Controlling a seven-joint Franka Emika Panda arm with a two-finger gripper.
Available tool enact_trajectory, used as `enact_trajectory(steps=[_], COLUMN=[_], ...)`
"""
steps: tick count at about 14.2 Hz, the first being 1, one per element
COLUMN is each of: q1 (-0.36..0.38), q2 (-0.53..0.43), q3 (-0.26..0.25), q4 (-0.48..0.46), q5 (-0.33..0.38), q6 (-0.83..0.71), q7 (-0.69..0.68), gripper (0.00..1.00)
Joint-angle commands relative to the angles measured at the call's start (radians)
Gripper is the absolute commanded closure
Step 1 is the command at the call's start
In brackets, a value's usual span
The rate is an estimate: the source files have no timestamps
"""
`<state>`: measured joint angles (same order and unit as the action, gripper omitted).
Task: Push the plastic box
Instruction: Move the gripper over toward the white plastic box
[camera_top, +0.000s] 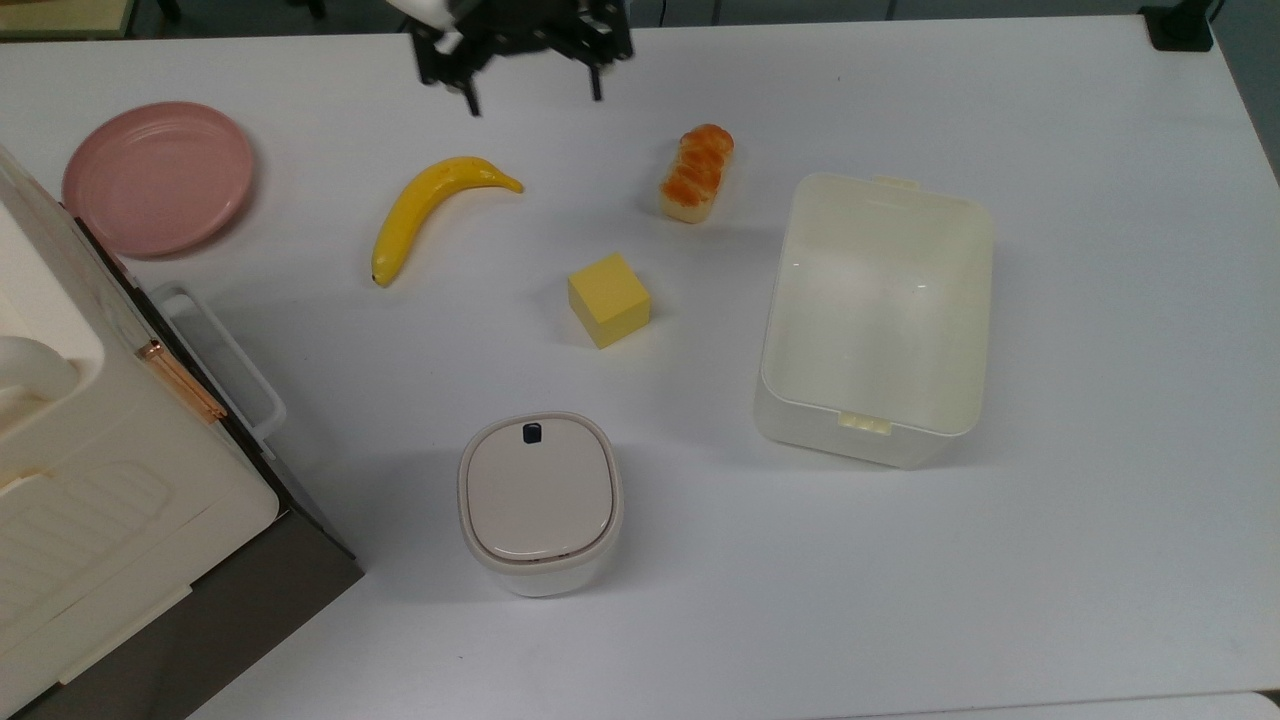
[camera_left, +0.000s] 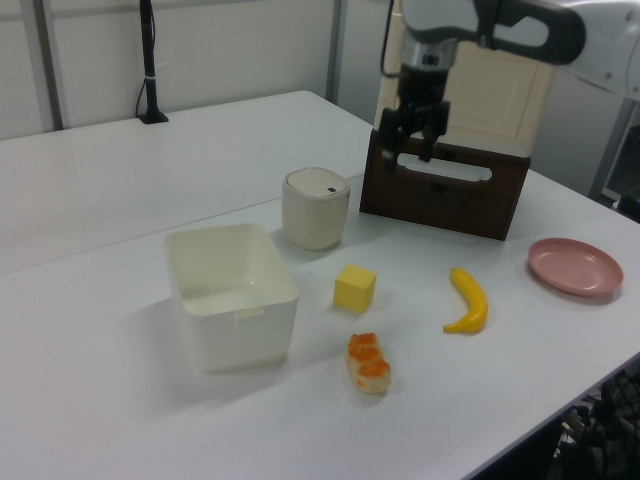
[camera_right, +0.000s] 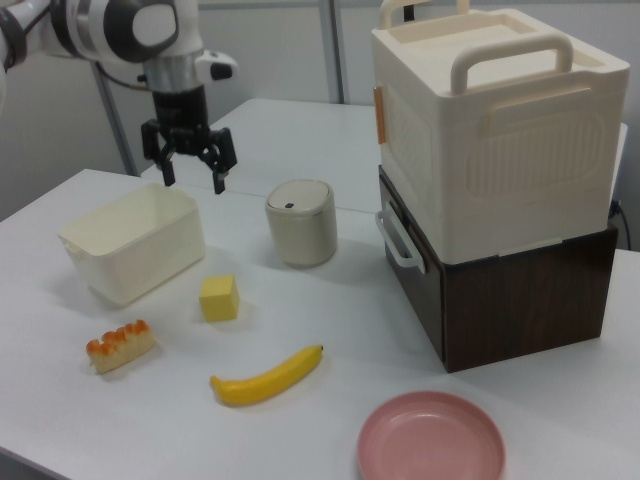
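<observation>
The plastic box (camera_top: 878, 318) is a large cream-white tub standing open and empty on the white table at the top view's right. It also appears at the left view's left (camera_left: 231, 303) and the right view's left (camera_right: 133, 243). My gripper (camera_top: 533, 99) hangs open in the air at the top view's upper edge, well left of the box and apart from it. In the left view the gripper (camera_left: 405, 150) hovers in front of the dark brown case. The right view has the gripper (camera_right: 193, 181) in the air nearer the camera than the box, with nothing between its fingers.
A yellow cube (camera_top: 609, 298), a bread roll (camera_top: 697, 172) and a banana (camera_top: 430, 210) lie left of the box. A lidded white bin (camera_top: 540, 500) stands nearer the front, with a pink plate (camera_top: 158, 178) far left. A cream container on a dark brown case (camera_top: 110, 500) fills the lower left corner.
</observation>
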<state>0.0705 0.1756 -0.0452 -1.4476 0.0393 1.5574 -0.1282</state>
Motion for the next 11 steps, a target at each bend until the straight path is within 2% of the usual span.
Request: enact_trajectory(steps=[1, 8, 9, 11], q1=[0.089, 0.163, 0.164, 0.166], q2=[0.002, 0.021, 0.021, 0.021], q3=[-0.004, -0.004, -0.002, -0.004], q4=[-0.072, -0.076, -0.079, -0.128], q5=[0.011, 0.011, 0.010, -0.004], q6=[0.093, 0.136, 0.133, 0.133], q7=[0.051, 0.052, 0.026, -0.198], gripper=[0.00, 0.00, 0.00, 0.00])
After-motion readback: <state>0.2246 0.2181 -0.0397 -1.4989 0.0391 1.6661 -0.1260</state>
